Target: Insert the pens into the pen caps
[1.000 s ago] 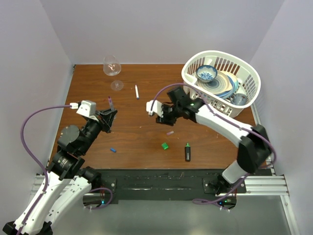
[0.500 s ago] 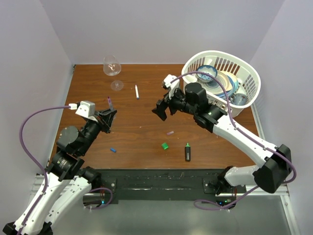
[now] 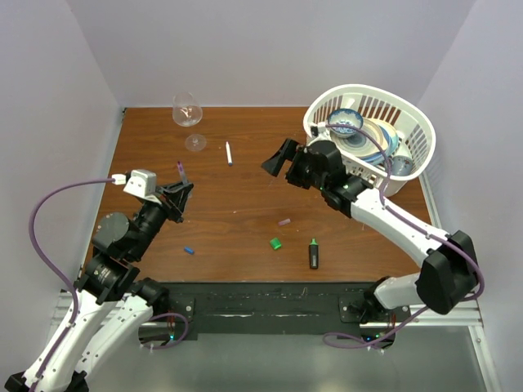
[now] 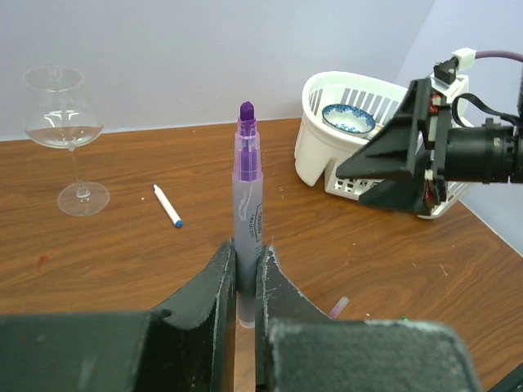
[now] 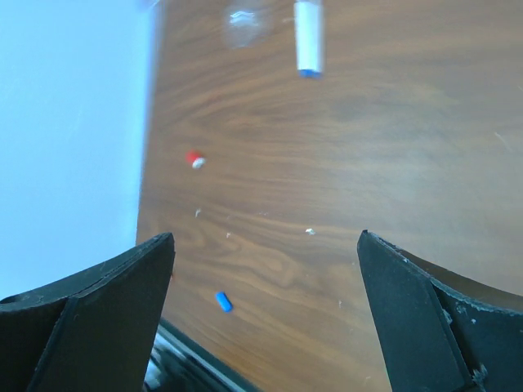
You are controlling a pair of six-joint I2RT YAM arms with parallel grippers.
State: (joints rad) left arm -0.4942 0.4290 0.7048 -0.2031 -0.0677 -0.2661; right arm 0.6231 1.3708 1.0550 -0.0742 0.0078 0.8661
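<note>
The brown wooden table [image 3: 237,204] carries a wine glass [image 3: 187,109], a white pen [image 3: 229,153], a white basket [image 3: 369,91], a black marker [image 3: 313,254] and 3 caps: green cap [image 3: 276,243], blue cap [image 3: 189,250], pale purple cap [image 3: 284,221].

Upright wine glass [image 3: 187,110] back left, white basket [image 3: 417,159] (bowl [image 3: 346,122], plates [image 3: 377,140] inside) back right.

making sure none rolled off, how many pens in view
3: a purple pen in the left gripper, a white pen lying near the wine glass, a black marker beside the green cap. None looks hidden.
</note>
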